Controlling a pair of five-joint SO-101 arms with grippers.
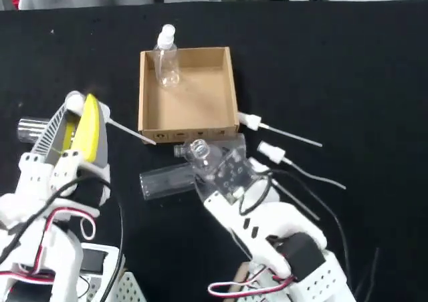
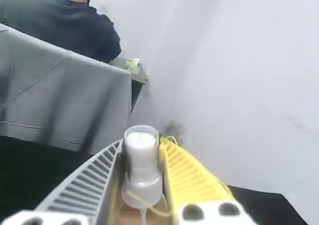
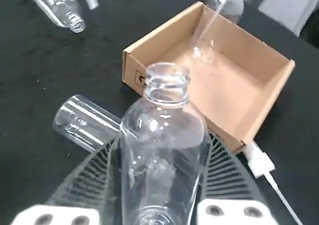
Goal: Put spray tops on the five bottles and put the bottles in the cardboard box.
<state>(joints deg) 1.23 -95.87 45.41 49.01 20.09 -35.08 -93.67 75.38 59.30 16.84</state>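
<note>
The right gripper is clamped around an uncapped clear bottle, with the neck pointing toward the cardboard box just beyond. The left gripper pinches a spray top near the box's other front corner. One capped bottle sits at the box's far corner. A bare bottle lies beside the right gripper, and three loose spray tops lie near the box. The step in hand looks like capping the second bottle. The next move calls for lining the top's tube up with the open neck and feeding it in.

No text is legible: the small printed symbols on the outer wall of the cardboard box cannot be read.
</note>
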